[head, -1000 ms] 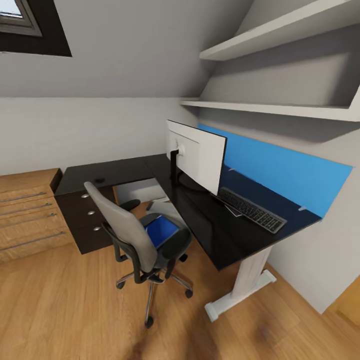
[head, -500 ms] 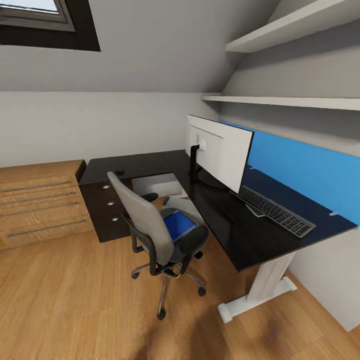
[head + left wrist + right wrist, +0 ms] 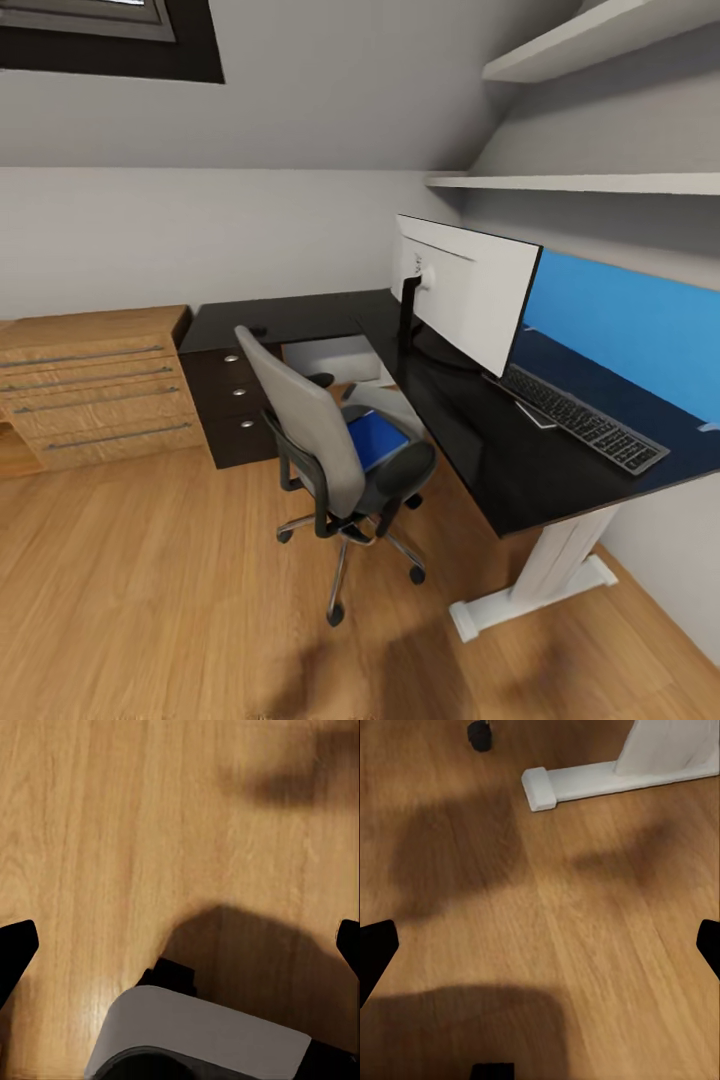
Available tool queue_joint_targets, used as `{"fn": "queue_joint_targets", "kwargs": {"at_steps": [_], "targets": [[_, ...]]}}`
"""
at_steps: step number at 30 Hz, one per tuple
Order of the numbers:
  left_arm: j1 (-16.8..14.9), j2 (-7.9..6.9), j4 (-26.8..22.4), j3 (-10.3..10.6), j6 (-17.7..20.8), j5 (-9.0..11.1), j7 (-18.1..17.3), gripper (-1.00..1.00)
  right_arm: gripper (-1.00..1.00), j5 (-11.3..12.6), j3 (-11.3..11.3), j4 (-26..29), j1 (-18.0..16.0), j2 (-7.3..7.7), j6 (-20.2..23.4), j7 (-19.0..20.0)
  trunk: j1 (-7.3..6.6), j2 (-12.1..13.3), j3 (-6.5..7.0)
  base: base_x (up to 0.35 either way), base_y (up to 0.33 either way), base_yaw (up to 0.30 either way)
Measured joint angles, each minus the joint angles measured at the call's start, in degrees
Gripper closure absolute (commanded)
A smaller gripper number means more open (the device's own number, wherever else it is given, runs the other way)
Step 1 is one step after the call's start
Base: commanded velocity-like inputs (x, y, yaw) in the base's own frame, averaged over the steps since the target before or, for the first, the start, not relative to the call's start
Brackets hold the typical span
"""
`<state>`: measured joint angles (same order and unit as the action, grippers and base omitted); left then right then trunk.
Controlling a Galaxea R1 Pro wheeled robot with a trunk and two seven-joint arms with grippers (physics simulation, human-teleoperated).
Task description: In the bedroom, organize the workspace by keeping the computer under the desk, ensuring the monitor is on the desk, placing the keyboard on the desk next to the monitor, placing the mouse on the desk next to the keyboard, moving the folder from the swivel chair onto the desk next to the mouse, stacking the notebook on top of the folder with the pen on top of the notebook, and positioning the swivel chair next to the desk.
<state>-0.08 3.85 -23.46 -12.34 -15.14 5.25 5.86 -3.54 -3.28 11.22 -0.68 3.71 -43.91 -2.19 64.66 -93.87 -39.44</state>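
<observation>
The grey swivel chair stands on the wood floor in front of the black L-shaped desk, with the blue folder lying on its seat. On the desk the white-backed monitor stands upright, and the dark keyboard lies just beyond it. A small dark thing, maybe the mouse, sits on the desk's left wing. A pale box, perhaps the computer, shows under the desk. My left gripper and right gripper hang open over bare floor, holding nothing.
A wooden dresser stands at the left wall, next to the desk's black drawer unit. White shelves hang above the desk. The desk's white foot and a chair caster lie ahead of my right gripper.
The whole head view has shifted, so the camera has moved: desk and chair now sit further right in the picture. The things themselves have not moved.
</observation>
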Motion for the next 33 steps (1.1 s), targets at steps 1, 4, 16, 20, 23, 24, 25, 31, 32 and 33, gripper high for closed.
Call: {"fn": "queue_joint_targets", "kwargs": {"at_steps": [1,4,16,20,23,24,25,31,32,33], "targets": [[0.0,0.44,0.6,0.0,0.0,0.0,0.0,-1.0,-1.0,-0.4,0.0,0.0,0.0,0.0,0.0,0.0,0.22,-0.4,-0.25,0.0,0.0,0.167],[0.0,1.05,2.1,0.1,0.0,-0.2,0.0,-1.0,-1.0,-0.8,0.0,0.0,0.0,0.0,0.1,0.0,0.88,-1.6,-1.01,0.0,0.0,0.183],[0.0,0.81,2.8,0.6,-0.7,-0.3,-0.5,-1.0,-1.0,-2.6,0.1,-0.3,0.0,-0.24,1.6,-0.2,2.42,-4.4,-2.93,0.0,0.0,0.222],[0.0,0.74,2.8,0.6,-1.2,-0.4,-0.5,-1.0,-1.0,-2.8,0.1,-0.3,0.0,-0.32,1.7,-0.2,2.42,-4.4,-3.1,0.0,0.0,0.247],[0.0,0.34,-2.5,0.6,-1.4,-0.4,-0.4,-1.0,-1.0,-2.9,0.0,0.3,0.0,-0.47,1.9,-0.2,2.42,-4.4,-3.21,0.0,0.0,0.248],[0.0,0.18,-7.6,0.7,-1.0,-0.4,-0.4,-1.0,-1.0,-3.0,0.1,1.3,0.0,-0.91,1.9,-0.2,2.42,-4.4,-3.25,0.0,0.0,0.246],[0.0,0.19,-9.9,0.6,-0.7,-0.3,-0.3,-1.0,-1.0,-3.0,0.0,2.1,0.0,-1.23,1.9,-0.2,2.42,-4.4,-3.31,0.0,0.0,0.208],[0.0,1.34,-28.6,3.3,16.2,-0.3,-0.1,-1.0,-1.0,-3.3,0.2,9.1,0.0,-2.98,2.1,0.1,2.42,-4.4,-3.45,0.0,0.0,0.067],[0.0,1.53,-32.1,4.4,19.3,-0.4,0.0,-1.0,-1.0,-3.5,0.2,9.3,0.0,-3.28,2.2,0.1,2.42,-4.4,-3.44,0.0,0.0,0.01],[0.0,1.72,-35.7,5.5,22.2,-0.3,0.4,-1.0,-1.0,-3.8,0.2,9.6,0.0,-3.71,2.3,0.1,2.42,-4.4,-3.45,0.0,0.0,0.008]]}}
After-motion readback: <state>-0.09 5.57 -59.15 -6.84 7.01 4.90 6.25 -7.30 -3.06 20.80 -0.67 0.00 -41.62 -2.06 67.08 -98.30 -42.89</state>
